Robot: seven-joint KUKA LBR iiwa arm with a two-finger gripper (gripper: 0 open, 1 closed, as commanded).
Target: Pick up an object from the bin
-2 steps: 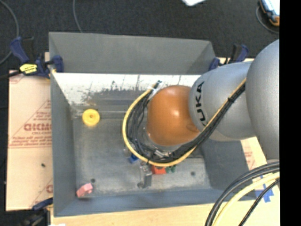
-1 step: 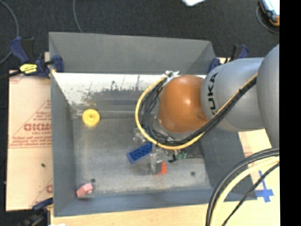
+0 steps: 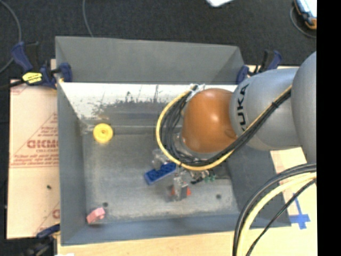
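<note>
Arm (image 3: pixel 272 111): in from the view's right and bent down over the bin (image 3: pixel 144 57), with its orange cover (image 3: pixel 205 121) parked above the middle of the floor, so the wrist hides a good part of what lies under it
Pincer (image 3: pixel 180 188): down low near the bin floor, just below the cover on the side of the near wall; apart or together, I cannot tell from up here, and I can't make out anything held in it
Nearest thing: a blue block (image 3: pixel 160 172), long and flat, lying slanted on the floor just beside the pincer on the side away from the arm; touching or just clear, can't say
Why it lies so: loose in the open middle, off the walls, which I'd judge leaves room to come down on both sides of it
Others: a yellow round piece (image 3: pixel 103 133) well apart by the far wall, and a small pink piece (image 3: pixel 96 215) in the near corner
Step in hand: pincer low beside the blue block, grasp not yet made, by my reading
Watch for: the block sits askew, so a close could nudge it aside rather than catch it
</note>
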